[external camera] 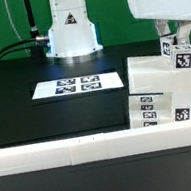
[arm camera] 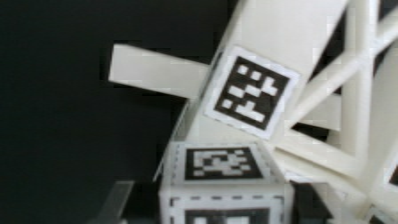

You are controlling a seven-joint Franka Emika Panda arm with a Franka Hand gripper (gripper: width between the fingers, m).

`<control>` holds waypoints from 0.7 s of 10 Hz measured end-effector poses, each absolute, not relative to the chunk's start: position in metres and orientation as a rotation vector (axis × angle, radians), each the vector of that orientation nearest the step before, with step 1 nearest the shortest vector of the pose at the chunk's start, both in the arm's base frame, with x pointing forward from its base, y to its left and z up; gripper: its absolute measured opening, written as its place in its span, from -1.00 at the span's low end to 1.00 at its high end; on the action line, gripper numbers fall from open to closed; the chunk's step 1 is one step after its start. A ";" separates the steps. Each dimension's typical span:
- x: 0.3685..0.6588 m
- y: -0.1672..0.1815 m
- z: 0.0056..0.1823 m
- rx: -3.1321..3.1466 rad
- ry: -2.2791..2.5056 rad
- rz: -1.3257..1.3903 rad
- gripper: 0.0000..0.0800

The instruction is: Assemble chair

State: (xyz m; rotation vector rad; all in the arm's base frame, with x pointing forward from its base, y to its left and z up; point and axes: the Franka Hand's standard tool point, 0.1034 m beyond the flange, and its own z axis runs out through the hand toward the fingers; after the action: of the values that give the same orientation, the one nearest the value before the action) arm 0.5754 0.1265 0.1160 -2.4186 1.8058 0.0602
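The chair's white tagged pieces are grouped at the exterior view's right: a flat slab (external camera: 148,72) and several blocks with tags (external camera: 152,109) in front of it. My gripper (external camera: 178,40) hangs over this group and is shut on an upright white chair piece (external camera: 185,59) bearing black-and-white tags. In the wrist view the same chair piece (arm camera: 222,165) sits between my two fingers (arm camera: 121,195), with my gripper (arm camera: 217,200) closed on its sides. Other white chair bars (arm camera: 160,70) cross behind it. Whether the held piece touches the pieces below, I cannot tell.
The marker board (external camera: 78,84) lies flat on the black table (external camera: 24,106) at the middle. A long plain white rail (external camera: 82,146) runs along the front edge. The robot base (external camera: 70,32) stands at the back.
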 end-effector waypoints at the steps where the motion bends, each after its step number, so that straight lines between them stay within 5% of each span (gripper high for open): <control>1: 0.576 0.124 0.116 -2.446 1.765 0.064 0.18; 2: 0.577 0.122 0.117 -2.476 1.721 0.058 0.52; 3: 0.577 0.121 0.118 -2.585 1.555 0.058 0.59; 7: 0.575 0.118 0.115 -2.860 0.982 0.022 0.62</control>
State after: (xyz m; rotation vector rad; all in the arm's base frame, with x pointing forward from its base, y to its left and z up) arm 0.5749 0.1177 0.1145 -2.8601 0.9819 0.0219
